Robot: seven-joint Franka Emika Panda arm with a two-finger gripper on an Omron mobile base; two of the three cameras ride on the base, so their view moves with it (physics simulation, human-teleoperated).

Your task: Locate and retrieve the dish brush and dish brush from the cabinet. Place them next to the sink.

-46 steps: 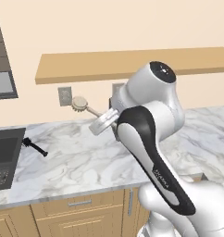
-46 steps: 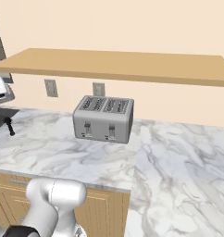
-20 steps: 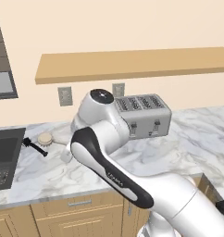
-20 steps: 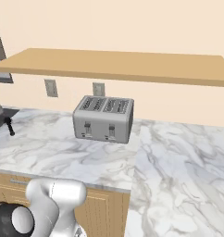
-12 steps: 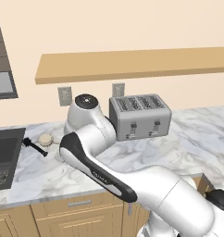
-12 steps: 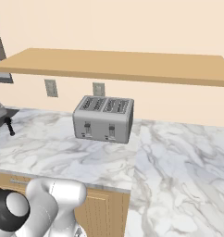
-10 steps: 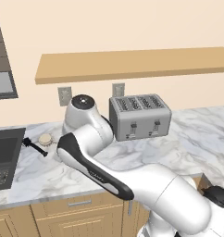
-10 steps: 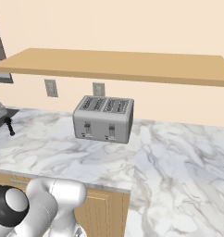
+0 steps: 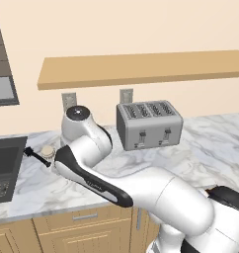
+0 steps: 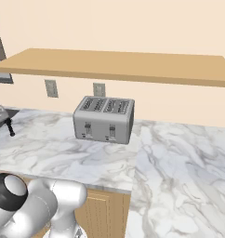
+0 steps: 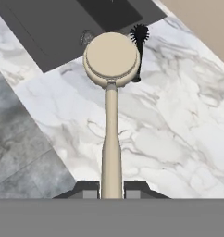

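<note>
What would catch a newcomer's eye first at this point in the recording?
In the hand view, the pale wooden dish brush stands out, its handle clamped in the shut jaws and its round head over the marble counter by the dark sink. Just behind it lies the black dish brush, near the sink's edge. In the left base view, a grey four-slot toaster sits under the wooden shelf.
</note>
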